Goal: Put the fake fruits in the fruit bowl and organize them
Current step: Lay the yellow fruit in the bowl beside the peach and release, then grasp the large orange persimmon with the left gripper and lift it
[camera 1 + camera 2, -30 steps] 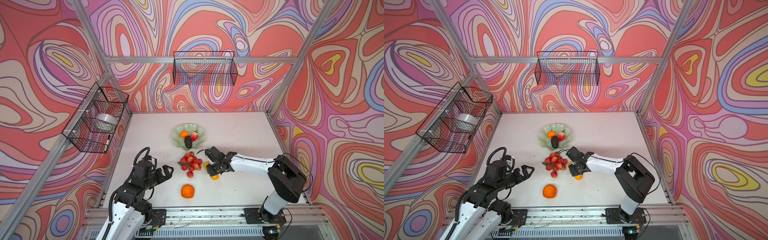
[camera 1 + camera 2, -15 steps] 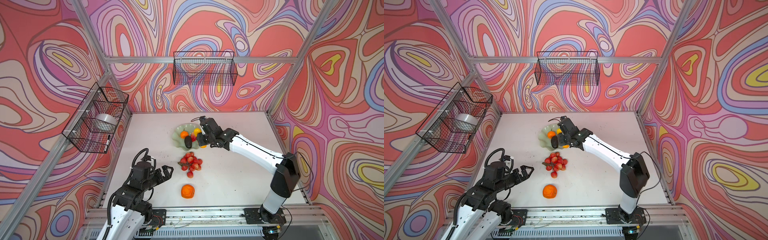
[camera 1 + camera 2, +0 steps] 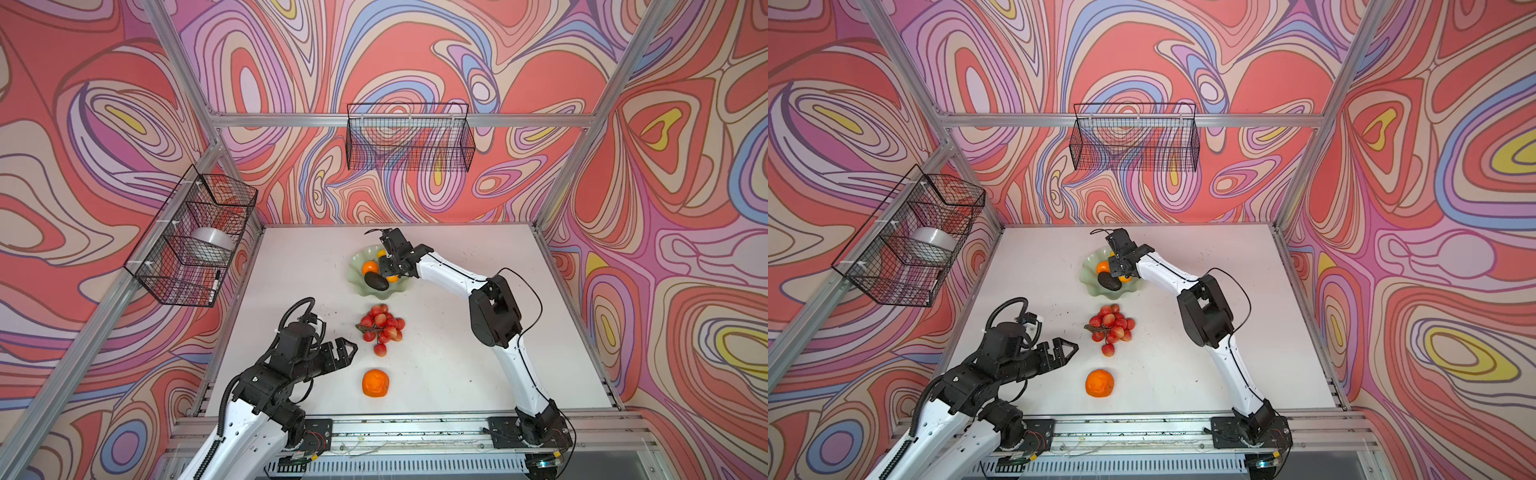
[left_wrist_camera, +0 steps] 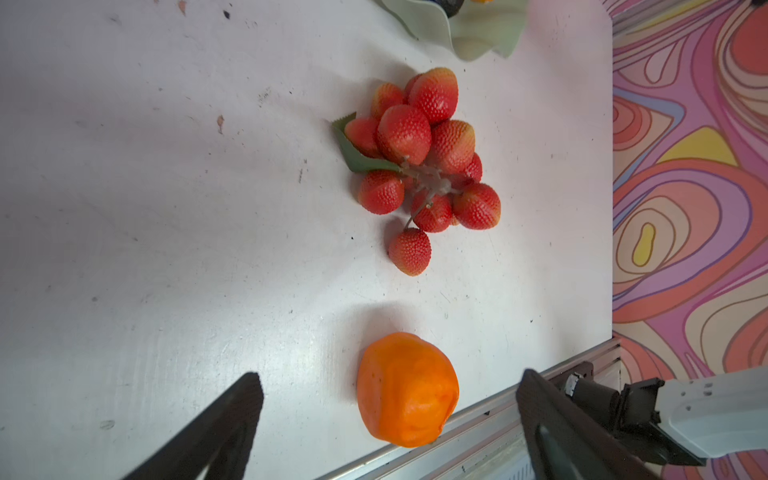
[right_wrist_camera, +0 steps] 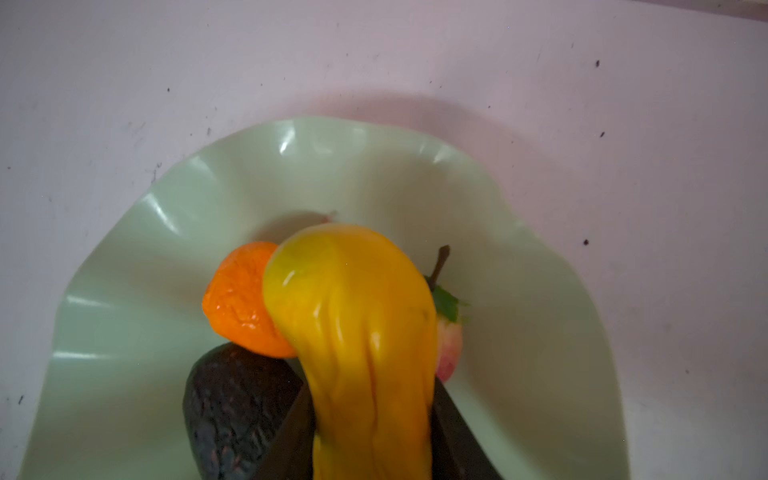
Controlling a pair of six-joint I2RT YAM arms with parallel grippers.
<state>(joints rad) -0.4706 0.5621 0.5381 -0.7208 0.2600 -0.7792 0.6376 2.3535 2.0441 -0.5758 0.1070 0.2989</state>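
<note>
The pale green fruit bowl [image 3: 376, 294] [image 3: 1100, 291] [image 5: 374, 166] holds an orange fruit [image 5: 239, 299], a dark avocado [image 5: 237, 407] and a red fruit with a green stem [image 5: 449, 345]. My right gripper [image 3: 388, 268] [image 5: 370, 415] is shut on the yellow oblong piece [image 5: 357, 324], held just over those fruits inside the bowl. A red fruit bunch [image 3: 382, 328] [image 4: 424, 166] lies on the table in front of the bowl. Nearer the front edge sits a second orange fruit [image 3: 375, 383] [image 4: 407, 388]. My left gripper [image 3: 347, 351] [image 4: 388, 376] stands open just left of it, empty.
A black wire basket [image 3: 409, 139] hangs on the back wall. Another basket [image 3: 191, 245] on the left wall holds a white round object [image 3: 210, 243]. The metal front rail [image 3: 415, 424] runs just in front of the loose orange fruit.
My right arm has carried the yellow piece from the table beside the red bunch up and back to the bowl. The left arm has barely moved.
</note>
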